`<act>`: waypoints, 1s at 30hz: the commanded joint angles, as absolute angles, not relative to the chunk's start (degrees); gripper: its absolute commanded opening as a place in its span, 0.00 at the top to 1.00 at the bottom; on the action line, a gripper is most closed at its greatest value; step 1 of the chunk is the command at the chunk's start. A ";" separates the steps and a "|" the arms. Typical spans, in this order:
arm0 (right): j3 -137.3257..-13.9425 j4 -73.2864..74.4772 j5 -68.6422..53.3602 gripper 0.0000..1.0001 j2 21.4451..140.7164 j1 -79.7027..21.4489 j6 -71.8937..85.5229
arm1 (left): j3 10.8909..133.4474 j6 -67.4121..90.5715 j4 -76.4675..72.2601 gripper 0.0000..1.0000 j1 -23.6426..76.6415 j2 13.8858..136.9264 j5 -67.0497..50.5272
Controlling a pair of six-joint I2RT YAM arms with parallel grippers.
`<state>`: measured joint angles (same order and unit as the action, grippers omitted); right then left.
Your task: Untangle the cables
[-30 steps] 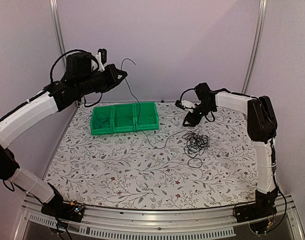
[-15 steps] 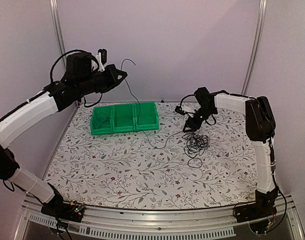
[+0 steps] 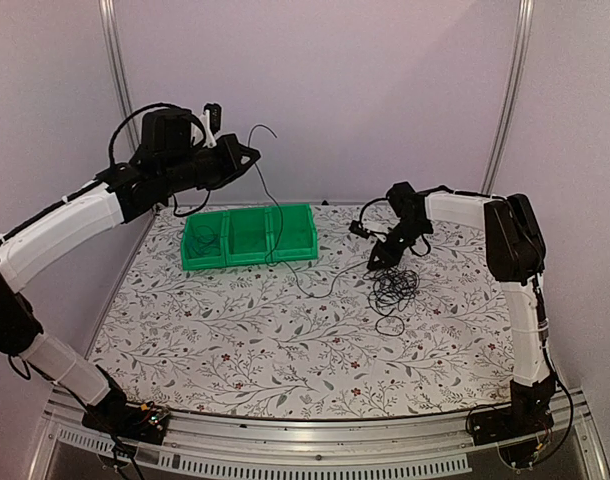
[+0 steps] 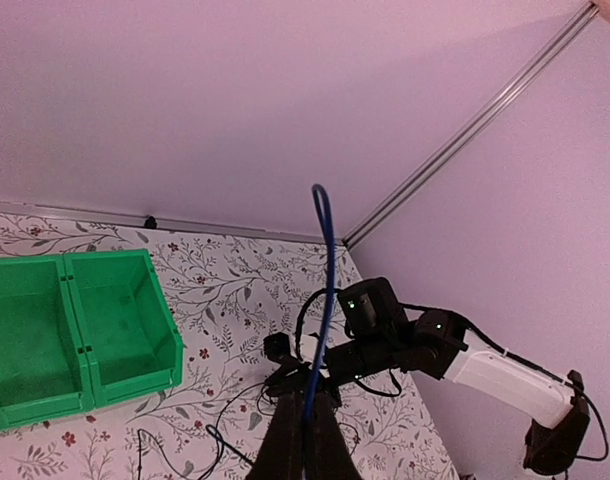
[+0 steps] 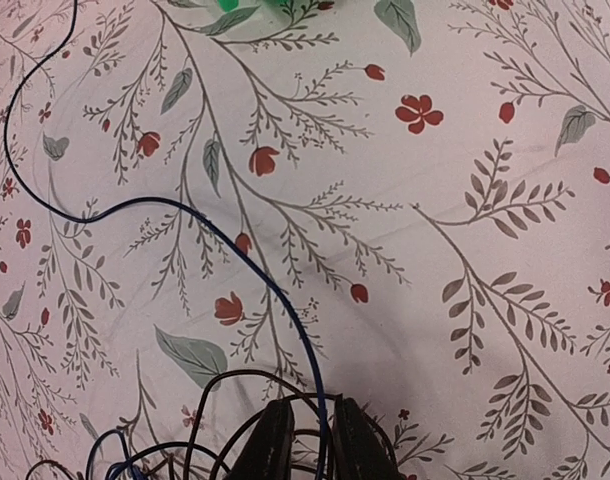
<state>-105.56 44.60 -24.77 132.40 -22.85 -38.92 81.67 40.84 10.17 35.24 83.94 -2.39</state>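
— What is being gripped on the left?

— A blue cable (image 4: pixel 329 280) is being pinched tight by the left fingers (image 4: pixel 281 445), which are being held high above the green bins (image 3: pixel 250 236). In the left wrist view a short end of it is being shown sticking up past the fingers.

— And below them?

— The cable is being hung down past the right-hand bin onto the flowered tabletop (image 3: pixel 235 340), where it is being trailed rightward. In the left-hand bin a thin black cable (image 3: pixel 205 238) is being seen, loosely coiled.

— Where is the rest being found?

— A tangle of black cables (image 3: pixel 395 287) is being seen lying on the tabletop right of centre, well apart from the bins. One small loop (image 3: pixel 390 325) is lying just in front of it.

— And the right side?

— The right fingers (image 5: pixel 272 445) are being held low at the tangle's far edge. The blue cable is being passed between them through a narrow gap. It is not yet being squeezed there.
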 commanded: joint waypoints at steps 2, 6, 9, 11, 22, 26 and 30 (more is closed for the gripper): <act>-107.12 44.39 -29.07 0.91 127.82 -22.96 -38.46 | 81.77 39.55 9.07 1.00 35.14 85.84 -4.52; -106.98 45.09 -31.82 0.98 124.33 -22.97 -38.15 | 81.55 37.79 7.37 0.99 35.10 88.36 -7.44; -106.80 46.65 -34.78 0.99 122.14 -22.98 -38.36 | 82.18 35.76 6.70 1.00 35.22 91.20 -10.48; -106.30 47.68 -37.13 0.99 120.09 -23.03 -38.77 | 82.56 34.11 6.19 0.98 35.52 93.12 -12.84; -104.15 51.94 -47.12 0.98 112.79 -24.82 -40.97 | 88.51 24.89 0.95 0.69 40.16 106.40 -23.09; -104.06 52.96 -47.42 0.98 112.42 -25.28 -41.98 | 91.01 24.07 -2.45 0.64 41.45 111.15 -27.23; -103.97 53.73 -47.71 0.98 112.32 -25.38 -42.57 | 93.77 22.83 -2.41 0.61 42.47 115.03 -29.93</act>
<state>-104.75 51.35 -45.52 114.10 -25.17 -40.40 90.43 25.23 0.40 41.23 112.05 -25.21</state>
